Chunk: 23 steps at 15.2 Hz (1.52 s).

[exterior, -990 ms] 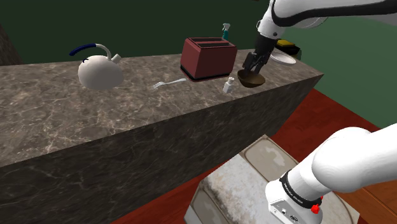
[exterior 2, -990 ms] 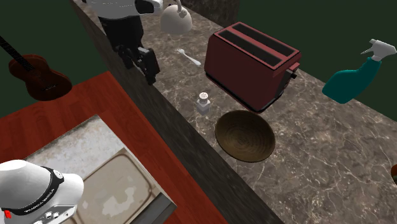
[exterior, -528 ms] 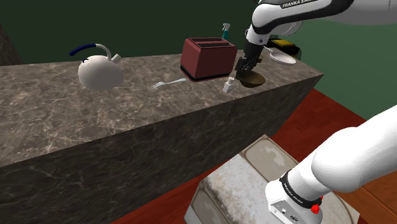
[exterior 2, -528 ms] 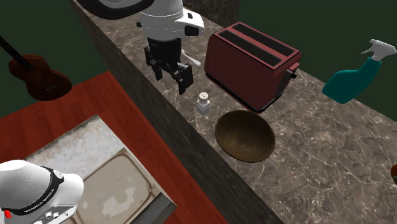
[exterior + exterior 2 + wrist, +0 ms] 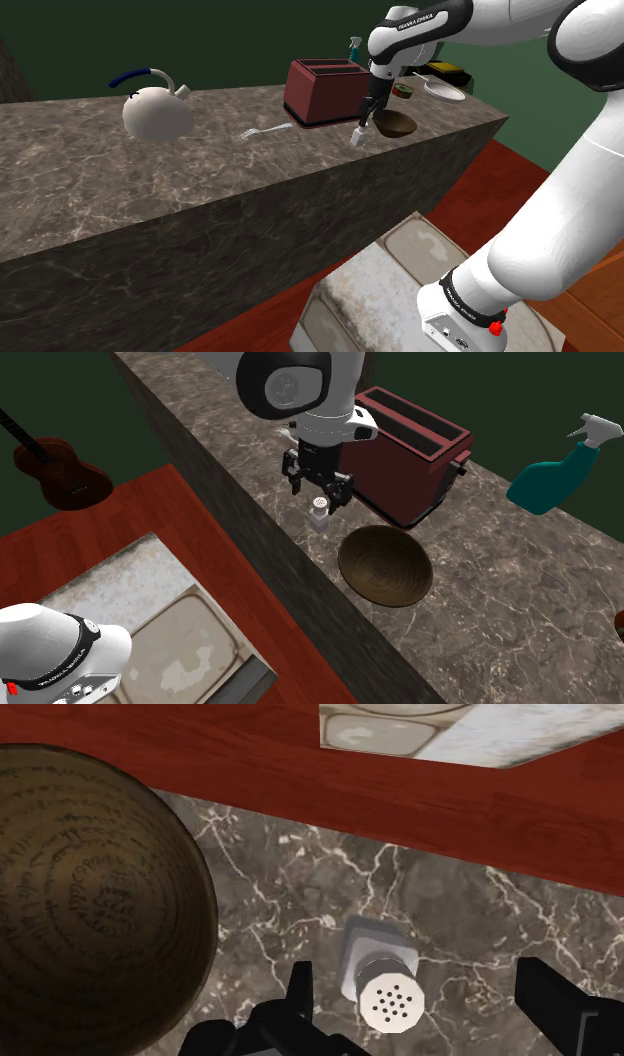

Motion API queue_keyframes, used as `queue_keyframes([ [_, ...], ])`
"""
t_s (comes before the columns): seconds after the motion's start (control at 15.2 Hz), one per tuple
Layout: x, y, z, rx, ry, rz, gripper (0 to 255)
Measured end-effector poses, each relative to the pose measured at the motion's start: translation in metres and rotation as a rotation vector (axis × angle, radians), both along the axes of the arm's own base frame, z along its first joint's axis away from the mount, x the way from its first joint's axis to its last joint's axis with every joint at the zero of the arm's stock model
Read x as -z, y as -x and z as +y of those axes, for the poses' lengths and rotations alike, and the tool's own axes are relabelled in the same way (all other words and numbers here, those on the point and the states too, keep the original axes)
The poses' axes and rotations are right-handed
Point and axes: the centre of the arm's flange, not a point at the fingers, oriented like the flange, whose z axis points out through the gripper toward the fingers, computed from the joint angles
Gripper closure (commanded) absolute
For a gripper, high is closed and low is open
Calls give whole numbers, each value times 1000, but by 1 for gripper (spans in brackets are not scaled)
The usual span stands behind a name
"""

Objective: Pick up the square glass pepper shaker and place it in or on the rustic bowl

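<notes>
veined marble counter (image 5: 520, 592), ring-grained wooden bowl (image 5: 90, 904), smooth dark-red toaster (image 5: 420, 447), red wood floor (image 5: 300, 774).

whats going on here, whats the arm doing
The white arm's gripper hovers over the pepper shaker on the marble counter. Its fingers are open on either side of the shaker, not touching it. The shaker stands upright near the counter's edge, beside the empty brown bowl it is meant to go in, with a red toaster behind. Nothing is picked up yet.
</notes>
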Motion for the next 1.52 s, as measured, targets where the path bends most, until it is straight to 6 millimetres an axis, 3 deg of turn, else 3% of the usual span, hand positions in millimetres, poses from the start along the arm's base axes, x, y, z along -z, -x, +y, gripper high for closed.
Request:
queue_keyframes([
  [0.53, 42, -1, -4, -7, 0, 5, 0],
  [0.92, 46, 0, -4, -7, 0, 5, 0],
  [0.99, 46, 0, -4, -7, 0, 5, 255],
  [1.52, 46, 0, -4, -7, 0, 4, 255],
])
